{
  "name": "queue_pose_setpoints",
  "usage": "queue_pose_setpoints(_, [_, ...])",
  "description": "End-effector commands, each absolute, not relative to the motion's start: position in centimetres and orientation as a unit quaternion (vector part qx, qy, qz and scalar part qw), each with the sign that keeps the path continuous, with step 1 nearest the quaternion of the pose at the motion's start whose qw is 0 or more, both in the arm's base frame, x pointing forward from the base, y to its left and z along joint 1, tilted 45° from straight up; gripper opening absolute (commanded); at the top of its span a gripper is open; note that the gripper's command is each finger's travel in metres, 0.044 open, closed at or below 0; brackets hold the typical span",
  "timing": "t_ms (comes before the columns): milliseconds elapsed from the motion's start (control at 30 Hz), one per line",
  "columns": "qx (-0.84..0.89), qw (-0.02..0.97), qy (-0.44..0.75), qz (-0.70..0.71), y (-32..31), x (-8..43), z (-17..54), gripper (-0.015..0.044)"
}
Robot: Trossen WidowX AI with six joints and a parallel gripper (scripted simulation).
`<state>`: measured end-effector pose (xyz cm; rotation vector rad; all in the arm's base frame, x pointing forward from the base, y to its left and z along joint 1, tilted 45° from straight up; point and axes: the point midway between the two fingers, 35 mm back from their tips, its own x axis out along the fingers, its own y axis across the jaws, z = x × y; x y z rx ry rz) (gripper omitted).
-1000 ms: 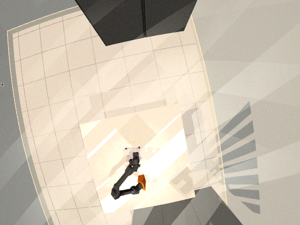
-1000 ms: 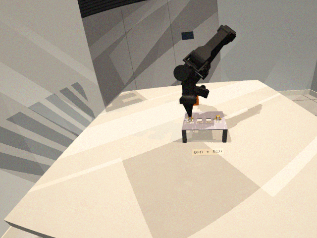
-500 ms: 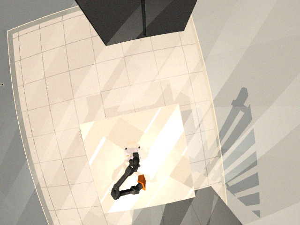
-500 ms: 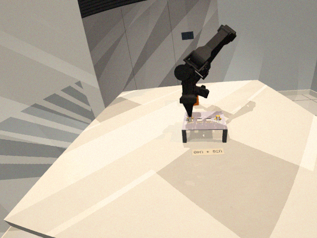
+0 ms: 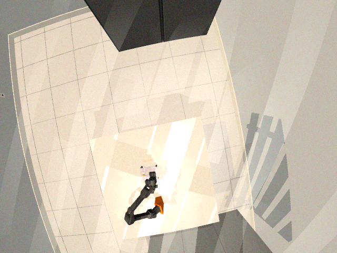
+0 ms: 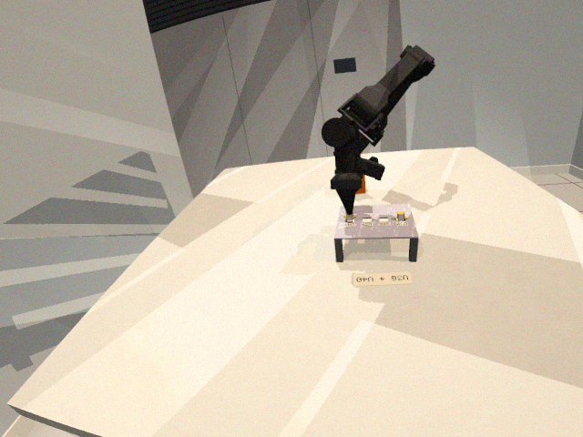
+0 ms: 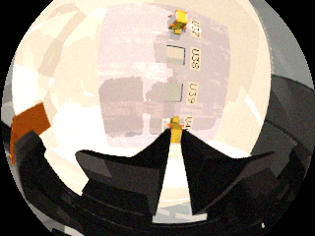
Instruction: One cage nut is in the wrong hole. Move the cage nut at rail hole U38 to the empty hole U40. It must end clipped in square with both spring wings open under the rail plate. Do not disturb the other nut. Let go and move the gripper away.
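Gripper clamped on cage nut at U40

Nearest the exterior camera, the "U38 → U40" card [image 6: 382, 279] lies before the rail plate [image 6: 376, 231] [image 7: 123, 64]. On the plate, the gripper [image 6: 349, 214] [image 7: 176, 132] pinches the yellow cage nut [image 7: 175, 129] at U40; its seating is perhaps square, though the fingers partly hide it. Holes U39 [image 7: 173, 92] and U38 [image 7: 175, 55] are empty. The other nut [image 6: 400, 216] [image 7: 178, 21] sits at U37.

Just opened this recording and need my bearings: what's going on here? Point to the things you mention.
The gripper [image 6: 349, 212] [image 7: 175, 132] is closed on a yellow nut [image 7: 175, 129] at U40, the end hole of the rail plate [image 6: 376, 232] [image 7: 123, 64]. Holes U38 [image 7: 175, 55] and U39 [image 7: 173, 92] are empty, and the other nut [image 6: 400, 216] [image 7: 178, 21] sits at U37. Whether the held nut is clipped in, wings open underneath, can't be seen. Letting go and moving away remain.
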<state>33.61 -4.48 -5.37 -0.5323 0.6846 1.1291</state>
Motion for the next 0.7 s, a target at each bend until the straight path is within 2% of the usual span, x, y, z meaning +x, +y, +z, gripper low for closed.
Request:
queue_pose_setpoints(0, [-0.243,0.76,0.312,0.516,-4.38,33.56,-5.33,0.0028])
queue_pose_setpoints(667, [-0.246,0.765,0.31,0.508,-4.33,33.42,-5.37,0.0028])
